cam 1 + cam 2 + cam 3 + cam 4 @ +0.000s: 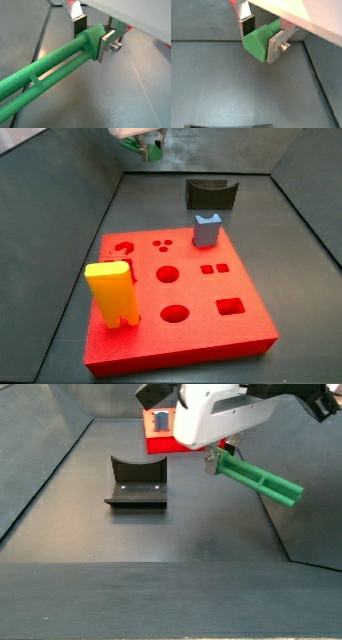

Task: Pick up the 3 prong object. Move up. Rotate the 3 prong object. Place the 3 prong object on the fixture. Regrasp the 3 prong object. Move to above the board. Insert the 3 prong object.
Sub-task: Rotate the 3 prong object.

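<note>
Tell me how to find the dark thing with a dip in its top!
Start at the big red board with holes. Just beyond its far edge, past the grey-blue block, the fixture stands on the dark floor. It is the only black piece, notched on top; the gripper hangs elsewhere, its jaws holding the 3 prong object.

A robot lab test box: dark grey walls and floor, a gripper (217, 460) up high, a red board (201, 328) with holes.
</note>
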Available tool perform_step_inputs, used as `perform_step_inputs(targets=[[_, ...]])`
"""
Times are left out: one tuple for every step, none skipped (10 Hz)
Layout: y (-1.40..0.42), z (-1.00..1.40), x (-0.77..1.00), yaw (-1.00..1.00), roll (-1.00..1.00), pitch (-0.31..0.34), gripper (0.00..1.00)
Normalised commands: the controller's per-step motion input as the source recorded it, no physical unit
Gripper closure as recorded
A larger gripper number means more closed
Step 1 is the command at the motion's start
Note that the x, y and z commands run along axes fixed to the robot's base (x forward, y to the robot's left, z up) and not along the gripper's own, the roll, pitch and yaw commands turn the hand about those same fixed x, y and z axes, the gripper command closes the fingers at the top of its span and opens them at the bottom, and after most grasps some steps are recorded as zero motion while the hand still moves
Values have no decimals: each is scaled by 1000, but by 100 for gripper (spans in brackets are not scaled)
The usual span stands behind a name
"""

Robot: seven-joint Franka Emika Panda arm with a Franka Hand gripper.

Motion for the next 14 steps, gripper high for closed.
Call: perform_step_inputs(targets=[[25,-33,27,-1000,-20,-21,100],[25,-33,27,-1000,-23,-23,100],[25,-33,27,-1000,-26,-26,100],[25,-33,26,-1000,-29,-29,100],[25,-33,26,-1000,-33,-33,100],[25,-33,26,-1000,-38,-38,100],[25,-33,26,-1000,-48,-47,100],[25,-34,25,-1000,-60,-58,100],[25,-34,25,-852,-61,-59,100],[25,-35,24,-467,-61,-57,100],[25,-35,23,-355,-61,-57,100],[24,-36,21,-211,-62,-54,100],[0,-1000,0,0,0,0,100],[0,-1000,9,29,-1,-12,100]])
